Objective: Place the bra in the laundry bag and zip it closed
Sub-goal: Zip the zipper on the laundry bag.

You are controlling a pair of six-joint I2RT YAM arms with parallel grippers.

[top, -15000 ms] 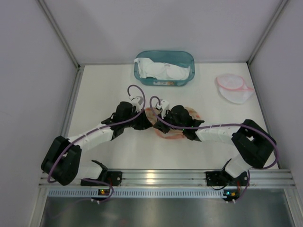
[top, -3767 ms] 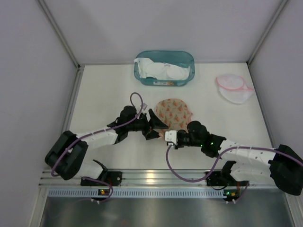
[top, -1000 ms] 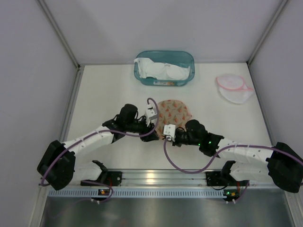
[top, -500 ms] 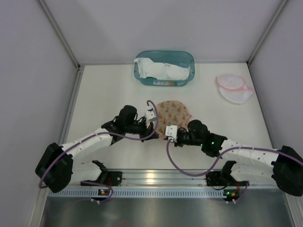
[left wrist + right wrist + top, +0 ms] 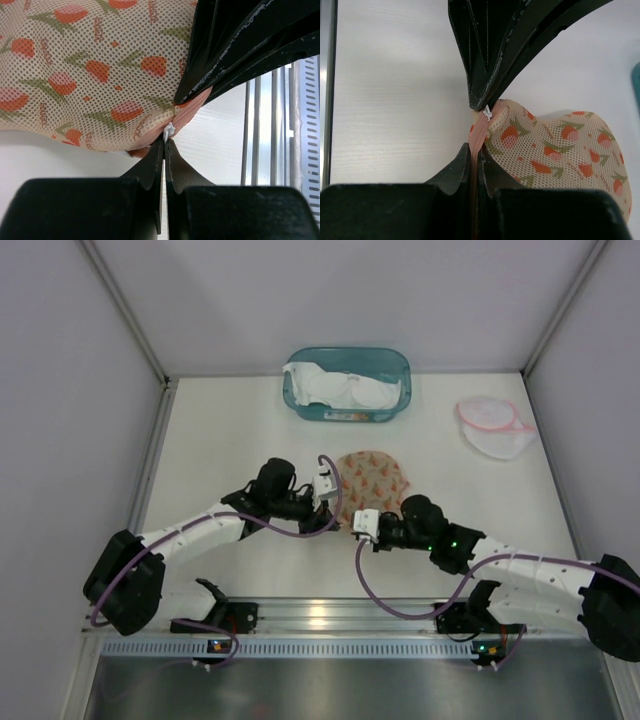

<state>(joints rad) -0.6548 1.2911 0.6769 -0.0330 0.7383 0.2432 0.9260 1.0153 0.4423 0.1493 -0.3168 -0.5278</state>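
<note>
We see the laundry bag, a mesh pouch printed with red tulips, lying near the middle of the bench. It sits on the near side of the teal basket and well apart from it. Both arms reach in to the bag's near-left edge and meet there. Our left fingers are pressed together on the small white zipper pull, which sticks out at the bag's rim. Our right fingers are likewise closed, pinching the pink zipper tape just beside that pull. In the right wrist view the two pairs of tips nearly touch, with the pull between them. The bag bulges into a dome behind the grip, and we cannot tell through the mesh what lies inside. White garments fill the teal basket at the back. A white mesh bag with a pink rim sits at the far right of the bench.
</note>
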